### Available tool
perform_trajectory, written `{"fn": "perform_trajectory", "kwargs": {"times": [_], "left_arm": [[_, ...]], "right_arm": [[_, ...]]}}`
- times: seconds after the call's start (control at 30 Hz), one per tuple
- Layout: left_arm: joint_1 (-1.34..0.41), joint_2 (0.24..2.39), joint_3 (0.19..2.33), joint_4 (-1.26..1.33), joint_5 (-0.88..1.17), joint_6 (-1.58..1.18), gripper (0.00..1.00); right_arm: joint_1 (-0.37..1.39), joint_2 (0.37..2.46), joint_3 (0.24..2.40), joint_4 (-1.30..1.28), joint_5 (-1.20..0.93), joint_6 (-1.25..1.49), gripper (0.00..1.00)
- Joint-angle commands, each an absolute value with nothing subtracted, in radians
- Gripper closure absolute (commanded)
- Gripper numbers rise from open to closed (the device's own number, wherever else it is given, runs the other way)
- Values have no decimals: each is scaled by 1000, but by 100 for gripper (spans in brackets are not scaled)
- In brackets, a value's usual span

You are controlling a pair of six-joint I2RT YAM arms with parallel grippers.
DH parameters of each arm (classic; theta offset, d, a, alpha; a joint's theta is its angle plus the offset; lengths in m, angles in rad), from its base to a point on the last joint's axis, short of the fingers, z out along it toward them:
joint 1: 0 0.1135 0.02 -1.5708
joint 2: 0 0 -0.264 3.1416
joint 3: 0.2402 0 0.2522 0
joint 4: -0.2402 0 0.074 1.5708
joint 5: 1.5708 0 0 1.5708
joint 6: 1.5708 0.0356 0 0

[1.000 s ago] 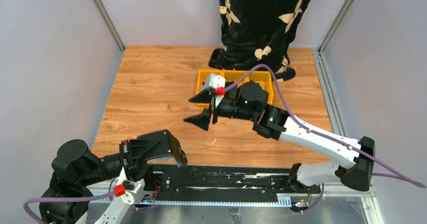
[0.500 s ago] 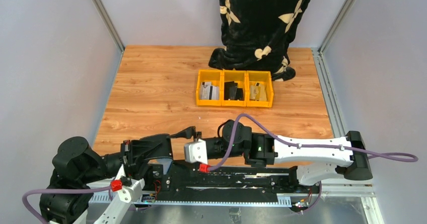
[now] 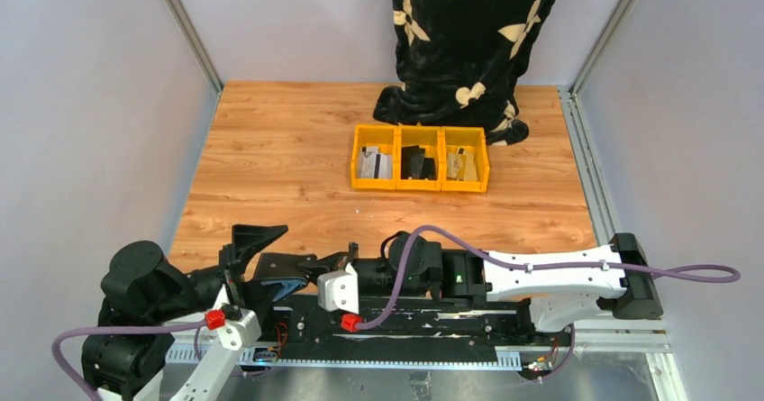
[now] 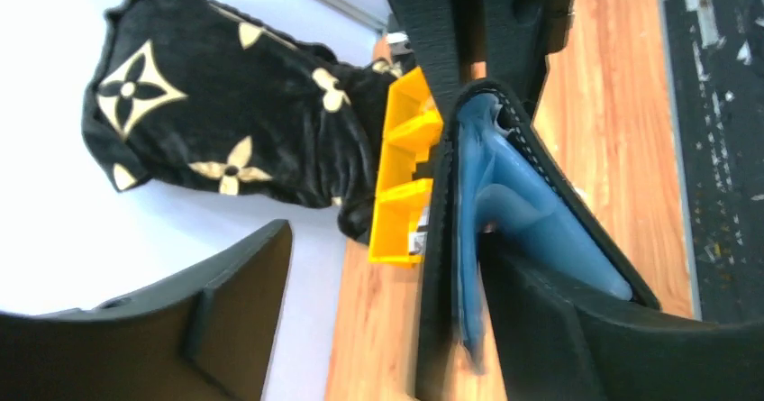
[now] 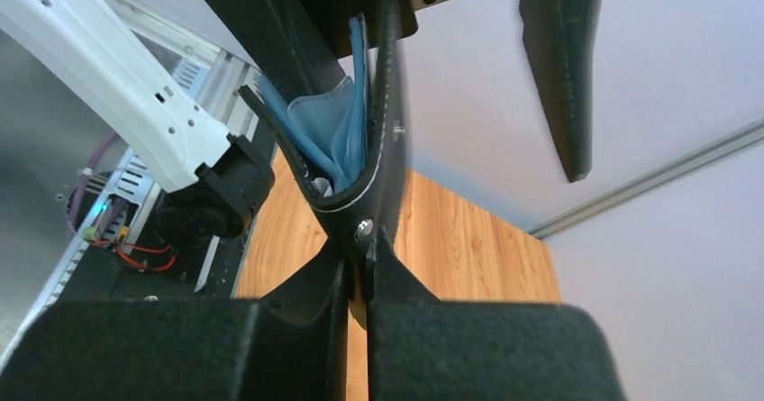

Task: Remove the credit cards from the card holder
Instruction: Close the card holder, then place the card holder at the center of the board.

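Observation:
The black card holder (image 3: pixel 281 268) hangs open in a V high above the table's near edge, between the two grippers. My right gripper (image 3: pixel 317 262) is shut on its lower folded edge by the snap (image 5: pixel 362 230). My left gripper (image 3: pixel 275 255) is open. One of its fingers (image 4: pixel 622 347) sits inside the fold against the blue sleeves (image 4: pixel 513 203), and the other finger (image 4: pixel 180 329) stands well clear on the outside. In the right wrist view the card holder (image 5: pixel 386 131) spreads upward with its blue sleeves (image 5: pixel 329 135) showing. The credit cards cannot be told apart from the sleeves.
Three joined yellow bins (image 3: pixel 420 183) stand mid-table holding small grey and black items. Behind them a black cloth with pale flower marks (image 3: pixel 468 41) hangs down to the table's far edge. The black base rail (image 3: pixel 405 329) runs under both grippers.
My right arm swung back from above the yellow bins to the near edge and shut on the card holder. My left gripper, shut before, has opened.

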State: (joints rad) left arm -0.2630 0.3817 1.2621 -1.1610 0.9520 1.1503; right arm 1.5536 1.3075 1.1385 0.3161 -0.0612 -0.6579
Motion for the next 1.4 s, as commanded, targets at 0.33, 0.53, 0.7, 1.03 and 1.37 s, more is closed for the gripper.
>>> {"fn": "perform_trajectory", "kwargs": {"times": [0.33, 0.53, 0.7, 1.03, 1.37], "left_arm": [[-258, 485, 1153, -1107, 609, 887, 0], [-258, 555, 1094, -941, 441, 605, 0], [-258, 603, 1003, -839, 244, 521, 0], [-244, 643, 850, -720, 88, 461, 0], [-27, 766, 611, -268, 70, 299, 0]], "right_arm": [[1158, 1163, 843, 267, -39, 127, 100], [948, 1251, 705, 322, -306, 478, 92], [895, 1445, 718, 416, -527, 667, 83], [821, 1404, 838, -78, -214, 553, 22], [766, 968, 776, -260, 572, 339, 15]]}}
